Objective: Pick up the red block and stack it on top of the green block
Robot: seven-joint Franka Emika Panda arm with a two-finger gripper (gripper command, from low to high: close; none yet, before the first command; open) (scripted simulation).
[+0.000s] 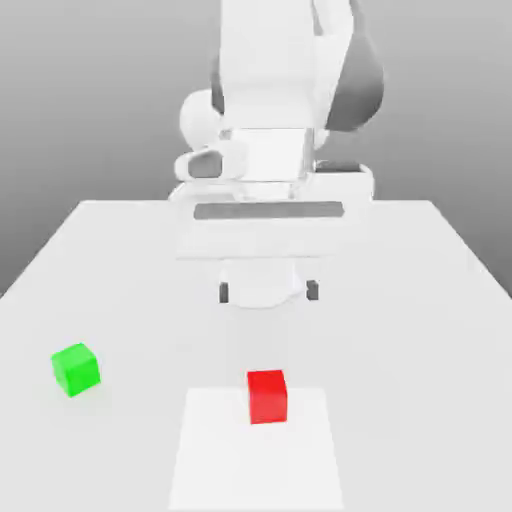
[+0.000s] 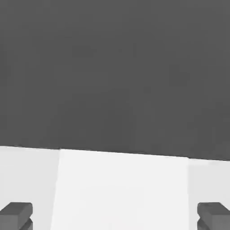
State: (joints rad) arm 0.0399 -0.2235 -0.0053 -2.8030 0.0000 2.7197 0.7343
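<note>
Exterior view — tool spread, above table

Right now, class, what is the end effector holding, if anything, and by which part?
Nothing. The end effector is open above the table; the red block lies untouched.

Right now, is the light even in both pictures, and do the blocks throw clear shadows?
Exterior view: soft, even light; the red block and green block throw no clear shadows on the table, no glare. Hand view: flat light, dark grey backdrop, the gripper fingertips sharp.
</note>
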